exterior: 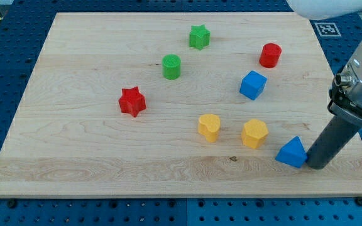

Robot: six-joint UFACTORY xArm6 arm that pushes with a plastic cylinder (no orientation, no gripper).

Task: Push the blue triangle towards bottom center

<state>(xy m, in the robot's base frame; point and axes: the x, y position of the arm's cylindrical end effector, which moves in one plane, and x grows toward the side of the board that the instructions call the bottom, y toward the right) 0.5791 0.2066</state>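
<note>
Leaning in from the view's right edge, the arm point(360, 78) slants down and to the view's left, its dark rod ending at my tip point(313, 167) on the board point(74, 144). There are no jaws to part or close: the rod is bare and grips nothing. My tip sits just to the right of the blue triangle point(292, 152), touching it or nearly so; any gap is too small to make out. That triangle lies near the board's bottom right corner, right of the two yellow blocks point(209, 127) point(254, 134), whose exact shapes are hard to read. Only the arm's lower section shows; the rest is cut off by the frame. Higher up are a blue cube point(252, 85), red cylinder point(270, 55), green star point(199, 37), green cylinder point(171, 66) and red star point(132, 102).
</note>
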